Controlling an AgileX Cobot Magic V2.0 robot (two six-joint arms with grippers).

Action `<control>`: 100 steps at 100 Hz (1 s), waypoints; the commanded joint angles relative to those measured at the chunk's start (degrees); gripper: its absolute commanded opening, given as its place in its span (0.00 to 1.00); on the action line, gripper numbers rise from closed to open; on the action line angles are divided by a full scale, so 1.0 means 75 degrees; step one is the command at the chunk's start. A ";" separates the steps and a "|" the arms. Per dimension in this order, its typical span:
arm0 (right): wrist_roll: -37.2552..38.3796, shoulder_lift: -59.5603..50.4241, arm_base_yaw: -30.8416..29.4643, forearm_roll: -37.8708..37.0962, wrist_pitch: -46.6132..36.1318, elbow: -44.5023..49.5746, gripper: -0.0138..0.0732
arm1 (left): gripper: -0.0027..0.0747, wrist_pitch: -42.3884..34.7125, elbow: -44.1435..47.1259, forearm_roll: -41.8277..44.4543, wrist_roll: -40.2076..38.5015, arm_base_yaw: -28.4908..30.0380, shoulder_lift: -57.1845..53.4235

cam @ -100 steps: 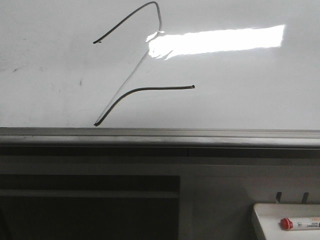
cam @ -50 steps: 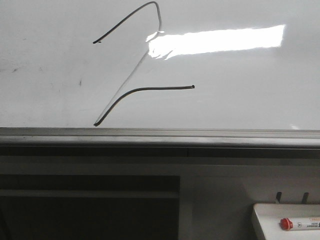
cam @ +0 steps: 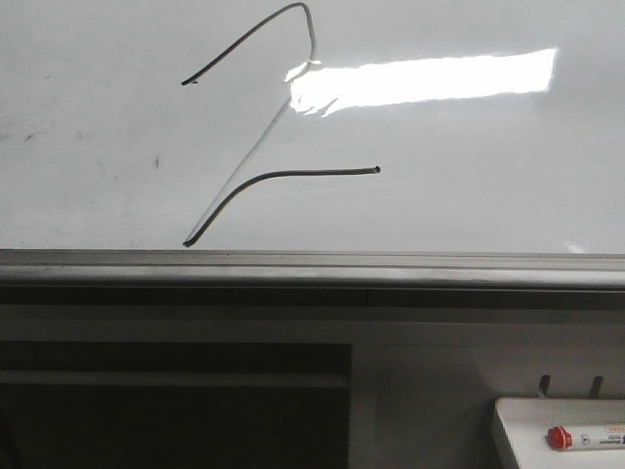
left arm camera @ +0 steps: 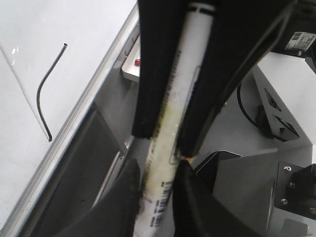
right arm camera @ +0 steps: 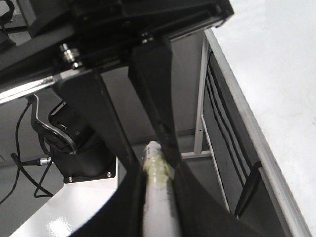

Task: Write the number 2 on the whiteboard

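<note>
Plainly, number 2 point(cam: 256, 147) sits upright on the whiteboard point(cam: 469, 176), left of the glare; long axis runs top to bottom, hook up, base stroke pointing right, its low corner just above the grey ledge point(cam: 391, 262). Diagonal faint. Front view, lower right: white tray point(cam: 518, 415) holding a red-capped marker point(cam: 586, 437), lying level, cap to the left. Left gripper point(left arm camera: 165, 148) clamped on a white marker point(left arm camera: 173, 113), barrel lengthwise between the fingers. Right gripper point(right arm camera: 158, 148) likewise closed around the same white marker point(right arm camera: 159, 197), barrel along the fingers.
</note>
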 commanded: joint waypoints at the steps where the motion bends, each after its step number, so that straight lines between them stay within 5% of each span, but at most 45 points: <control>1: -0.0058 -0.0222 0.0017 0.0484 -0.0345 -0.0524 0.09 | 0.01 -0.0560 -0.0202 -0.0063 -0.0365 -0.0003 0.0082; 17: -0.0058 -0.0222 0.0017 0.0484 -0.0360 -0.0682 0.16 | 0.01 -0.0560 -0.0202 -0.0065 -0.0365 -0.0003 0.0082; 37: -0.0058 -0.0309 0.0017 0.0484 -0.0667 -0.0759 0.72 | 0.01 -0.0617 -0.0202 -0.0050 -0.0365 -0.0003 0.0082; 45: -0.0058 -0.0525 -0.0080 0.0484 -0.0967 -0.0759 0.80 | 0.01 -0.0754 -0.0202 -0.0035 -0.0365 -0.0003 0.0082; 69: -0.0058 -0.1655 -0.1003 0.0484 -0.1146 -0.0724 0.60 | 0.01 -0.2485 -0.0036 0.0374 -0.1264 0.0373 0.0082; 76: -0.0058 -0.2028 -0.1327 0.0484 -0.1112 -0.0638 0.46 | 0.01 -0.3365 0.0131 0.0703 -0.1979 0.0667 0.0082; 87: -0.0058 -0.2602 -0.1744 0.0484 -0.1112 -0.0250 0.08 | 0.01 -0.4860 0.0639 0.1030 -0.3385 0.1324 0.0191; 100: -0.0003 -0.3188 -0.2061 0.0502 -0.1169 0.0495 0.08 | 0.01 -0.6091 0.1113 0.0892 -0.3933 0.1964 0.0834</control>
